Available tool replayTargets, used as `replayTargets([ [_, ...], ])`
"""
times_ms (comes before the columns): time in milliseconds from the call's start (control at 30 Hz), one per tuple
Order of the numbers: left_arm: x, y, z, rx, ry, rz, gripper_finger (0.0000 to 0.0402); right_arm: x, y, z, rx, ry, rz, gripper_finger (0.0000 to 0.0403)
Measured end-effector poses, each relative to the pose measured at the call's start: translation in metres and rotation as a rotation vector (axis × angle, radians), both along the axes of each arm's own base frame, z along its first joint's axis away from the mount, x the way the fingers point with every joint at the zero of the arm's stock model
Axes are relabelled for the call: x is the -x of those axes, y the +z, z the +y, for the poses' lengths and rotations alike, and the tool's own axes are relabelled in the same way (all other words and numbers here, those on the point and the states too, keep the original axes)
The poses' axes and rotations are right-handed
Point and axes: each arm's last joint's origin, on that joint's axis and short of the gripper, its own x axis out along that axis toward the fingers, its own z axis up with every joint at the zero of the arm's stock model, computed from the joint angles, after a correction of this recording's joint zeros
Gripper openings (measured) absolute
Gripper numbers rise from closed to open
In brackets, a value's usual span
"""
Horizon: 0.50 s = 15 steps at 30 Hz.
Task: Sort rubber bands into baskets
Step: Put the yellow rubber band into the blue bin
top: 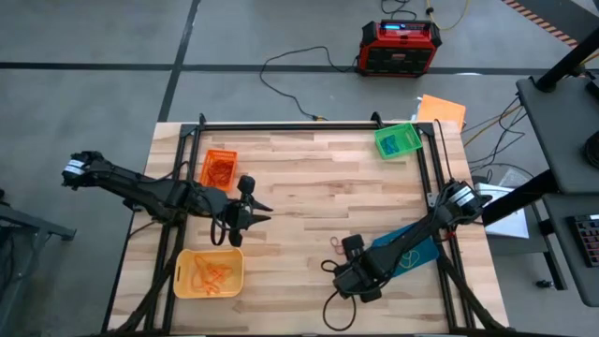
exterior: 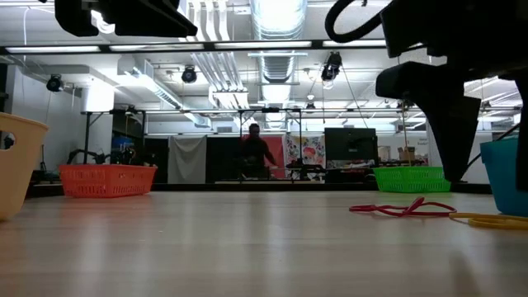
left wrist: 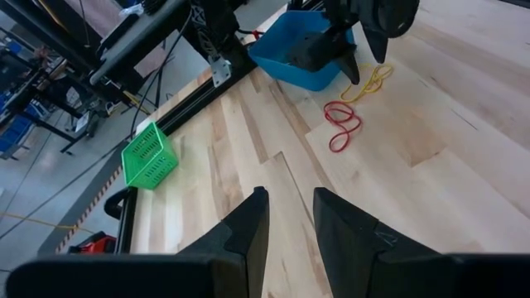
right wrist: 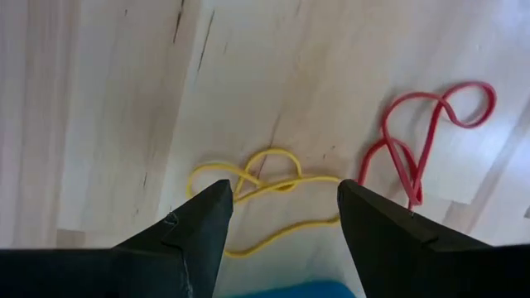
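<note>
While both arms hang over the worktop [top: 309, 178]:
Right end effector [right wrist: 284, 217]: fingers spread, empty, low over the bands.
Yellow band [right wrist: 258, 189]: directly under it, between the fingers.
Red band [right wrist: 426, 141]: just beside, touching the yellow.
Blue basket [left wrist: 294, 55]: right behind it.
Left end effector [left wrist: 290, 228]: open, empty, well apart from the bands.

Two dark, slim, jointed arms are seen, looped with black cables; wedge-shaped black fingers [right wrist: 203, 223] are fitted to each.

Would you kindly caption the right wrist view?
Open right gripper poised over a yellow rubber band, red band beside it.
</note>
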Motion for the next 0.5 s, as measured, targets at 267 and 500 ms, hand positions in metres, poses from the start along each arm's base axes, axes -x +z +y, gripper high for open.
replayTargets([
  [267, 0.000, 0.000, 0.000, 0.003, 0.002, 0.000, 0.0082, 0.002, -0.012, -0.001, -0.011, 0.039, -0.013, 0.0215],
  [500, 0.000, 0.000, 0.000, 0.020, 0.009, -0.001, 0.0082, 0.005, -0.017, -0.003, -0.018, 0.046, 0.003, 0.0215],
])
